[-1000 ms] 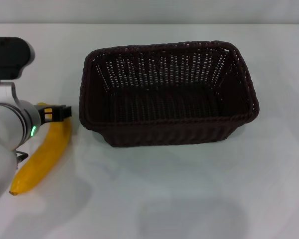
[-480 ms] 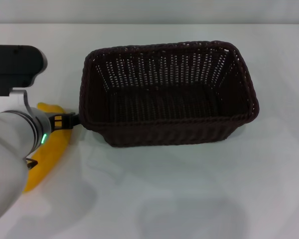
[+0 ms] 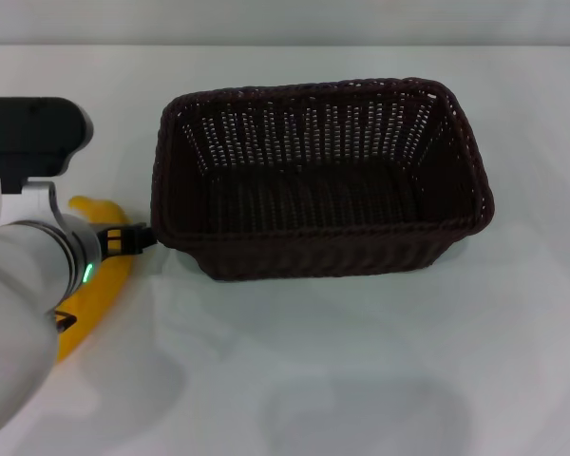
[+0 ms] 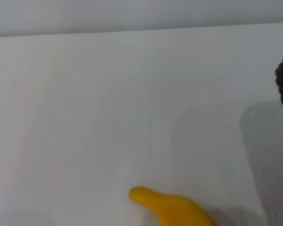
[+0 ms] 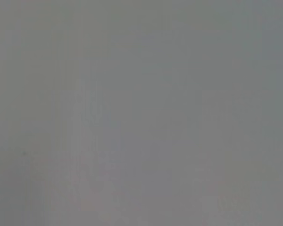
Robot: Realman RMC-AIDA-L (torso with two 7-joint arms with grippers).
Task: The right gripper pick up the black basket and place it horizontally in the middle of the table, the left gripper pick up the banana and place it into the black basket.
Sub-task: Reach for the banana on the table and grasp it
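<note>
Banana [image 3: 103,285]: bright yellow, curved, beside black basket [image 3: 318,176]; left end effector [image 3: 123,237] above it, opening unclear.

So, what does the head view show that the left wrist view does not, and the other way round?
Only the head view shows the whole black basket, empty and lying lengthwise across the table, and the left gripper over the banana, close to the basket's left end. The left wrist view shows from closer up the banana's end lying free on the table, with bare surface beyond it. Both show the banana, the white table and a part of the basket's rim.
</note>
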